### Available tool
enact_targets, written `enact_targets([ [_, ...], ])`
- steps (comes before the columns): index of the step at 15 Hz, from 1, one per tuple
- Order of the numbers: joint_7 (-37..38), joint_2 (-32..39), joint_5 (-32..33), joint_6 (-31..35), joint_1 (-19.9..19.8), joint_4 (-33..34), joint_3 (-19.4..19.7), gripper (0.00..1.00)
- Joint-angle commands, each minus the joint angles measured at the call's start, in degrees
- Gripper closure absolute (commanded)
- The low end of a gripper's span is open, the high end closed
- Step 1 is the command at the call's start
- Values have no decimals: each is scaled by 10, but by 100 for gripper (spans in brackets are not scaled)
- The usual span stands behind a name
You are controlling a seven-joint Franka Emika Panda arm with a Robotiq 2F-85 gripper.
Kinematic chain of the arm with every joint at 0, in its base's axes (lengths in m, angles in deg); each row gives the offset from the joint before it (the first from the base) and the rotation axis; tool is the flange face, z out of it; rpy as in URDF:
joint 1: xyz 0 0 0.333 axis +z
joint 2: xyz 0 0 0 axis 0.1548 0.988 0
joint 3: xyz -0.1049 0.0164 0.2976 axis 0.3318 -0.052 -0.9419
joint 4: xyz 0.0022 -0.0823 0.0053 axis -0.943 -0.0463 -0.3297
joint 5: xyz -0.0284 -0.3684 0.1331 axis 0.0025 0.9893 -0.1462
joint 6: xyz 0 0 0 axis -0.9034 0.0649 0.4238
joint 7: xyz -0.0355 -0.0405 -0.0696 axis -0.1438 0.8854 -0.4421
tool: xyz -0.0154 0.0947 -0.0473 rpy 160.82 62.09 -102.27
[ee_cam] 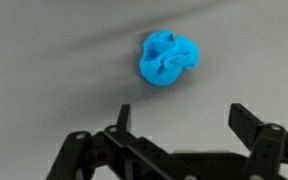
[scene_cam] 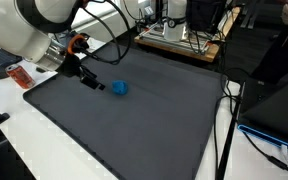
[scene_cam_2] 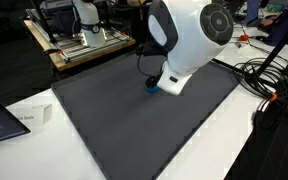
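Note:
A small crumpled blue object [ee_cam: 168, 57], like a wad of cloth or soft plastic, lies on the dark grey mat [scene_cam: 134, 120]. In the wrist view it sits just beyond my gripper [ee_cam: 184, 118], whose two black fingers stand wide apart with only bare mat between them. In an exterior view the blue object [scene_cam: 120, 87] rests near the mat's far left part, a short way to the right of the gripper [scene_cam: 90, 83]. In an exterior view the black gripper hides much of it; only a blue sliver [scene_cam_2: 152, 86] shows.
The mat lies on a white table [scene_cam: 24, 140]. A wooden frame with equipment [scene_cam: 179, 40] stands behind the mat. Black cables [scene_cam: 227, 110] run along the mat's right edge. A red-orange object [scene_cam: 21, 76] lies at the left. A small white box [scene_cam_2: 32, 117] sits by the mat.

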Motion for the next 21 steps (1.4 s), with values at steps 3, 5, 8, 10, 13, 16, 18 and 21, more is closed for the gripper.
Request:
enact_targets([
  [3,-58,-1,-30,-5,-56,-15,-21,0],
  [5,-90,-4,-40,-9,-76,-21,-31,0],
  [8,-142,-8,-55,-6,-103,-35,-47,0],
  [10,-175,-11,-58,-6,-117,-49,-53,0],
  [13,-220,-21,-65,8,-138,-79,-66,0],
  [16,-269,-39,-72,33,-159,-122,-79,0],
  [18,-305,-64,-76,66,-176,-170,-87,0],
  [21,-359,-106,-79,123,-200,-247,-95,0],
])
